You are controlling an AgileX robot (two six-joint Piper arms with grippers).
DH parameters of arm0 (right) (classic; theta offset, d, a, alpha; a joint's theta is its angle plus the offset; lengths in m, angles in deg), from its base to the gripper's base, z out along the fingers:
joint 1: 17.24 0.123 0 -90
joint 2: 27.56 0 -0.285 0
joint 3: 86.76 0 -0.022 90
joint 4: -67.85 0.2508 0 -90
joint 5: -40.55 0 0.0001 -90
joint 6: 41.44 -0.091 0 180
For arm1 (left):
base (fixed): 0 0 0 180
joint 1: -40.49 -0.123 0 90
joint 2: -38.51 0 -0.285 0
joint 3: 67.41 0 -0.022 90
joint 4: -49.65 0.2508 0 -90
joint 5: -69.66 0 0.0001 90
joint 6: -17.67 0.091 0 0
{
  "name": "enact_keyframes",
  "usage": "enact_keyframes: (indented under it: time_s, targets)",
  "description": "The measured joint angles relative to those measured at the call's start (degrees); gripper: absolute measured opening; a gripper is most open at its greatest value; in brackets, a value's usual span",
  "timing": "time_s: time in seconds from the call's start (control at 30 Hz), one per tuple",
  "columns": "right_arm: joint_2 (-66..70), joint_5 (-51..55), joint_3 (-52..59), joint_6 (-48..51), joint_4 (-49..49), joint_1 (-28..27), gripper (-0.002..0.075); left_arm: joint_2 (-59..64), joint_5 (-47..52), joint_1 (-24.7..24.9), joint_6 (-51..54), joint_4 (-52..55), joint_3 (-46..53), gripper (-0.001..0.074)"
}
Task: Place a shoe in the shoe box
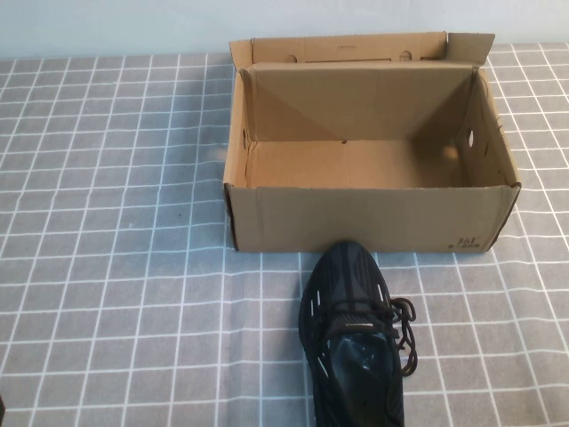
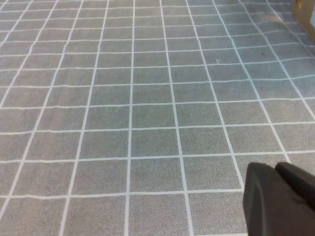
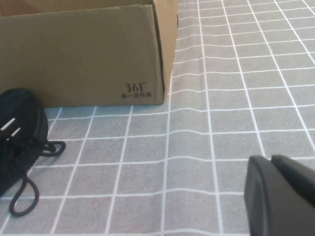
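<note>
**Black sneaker on the cloth, just short of the open box**

At the centre of what we see is the shoe (image 1: 356, 338), a black mesh sneaker with black laces, lying on the table at the near edge of the high view. Its toe points at the shoe box (image 1: 373, 218) and sits at, or almost against, the box's near wall; we cannot tell if they touch. A loose loop of lace trails off to the shoe's right side. The brown cardboard box stands open and holds nothing, its flaps upright at the back, with round holes in its right wall and small dark print near its front right corner.

Around both spreads a grey tablecloth (image 1: 116, 267) with a white grid.

Neither arm appears in the high view. We find the left gripper (image 2: 276, 169) only in its own wrist camera, clenched on nothing, hovering over bare cloth well away from the shoe. The right gripper (image 3: 271, 160), likewise clenched and empty, hangs low over the cloth beside the box's printed corner, with the shoe near it.

We judge the task not yet begun. The risks ahead: the trailing lace could snag on a finger or the box rim, a grip on soft mesh could slip, and the near wall could catch the toe if the lift is too low.
</note>
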Motion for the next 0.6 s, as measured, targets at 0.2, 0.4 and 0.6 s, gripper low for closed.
enact_keyframes:
  time_s: [0.2,0.4,0.6]
  targets:
    - [0.0,0.0,0.0,0.0,0.0,0.0,-0.0016,0.0,0.0,0.0,0.0,0.0,0.0,0.0]
    - [0.0,0.0,0.0,0.0,0.0,0.0,-0.0016,0.0,0.0,0.0,0.0,0.0,0.0,-0.0001]
    - [0.0,-6.3,0.0,0.0,8.7,0.0,-0.0016,0.0,0.0,0.0,0.0,0.0,0.0,-0.0001]
